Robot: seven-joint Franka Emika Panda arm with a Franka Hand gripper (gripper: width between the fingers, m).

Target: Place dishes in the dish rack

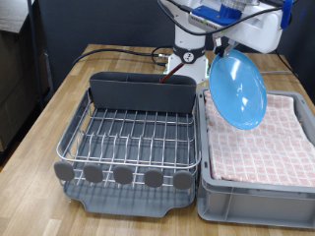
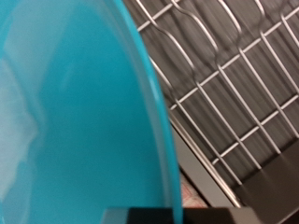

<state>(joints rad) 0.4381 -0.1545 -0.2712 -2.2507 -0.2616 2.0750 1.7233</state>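
The blue plate (image 1: pixel 237 90) hung in the air, tilted on edge with its hollow face turned toward the exterior camera, beside the dish rack (image 1: pixel 133 138) and above the left part of the grey crate (image 1: pixel 258 187) lined with pink checked cloth (image 1: pixel 266 143). Its upper rim ran up to the gripper (image 1: pixel 220 47), which sat toward the far edge of the wooden worktop (image 1: pixel 39 123), below the white arm body. The fingers there were nearly shut, pinching the rim (the plate touched nothing else).

In the wrist view the plate (image 2: pixel 70 112) filled most of the picture, with the rack's silver wires (image 2: pixel 224 84) beyond it and a dark strip of the tray toward one corner.

The rack sat on the near part of the worktop, its grey caddy (image 1: pixel 143 93) along the far side and five round grey discs (image 1: pixel 122 175) along the near edge. No dish lay in it.
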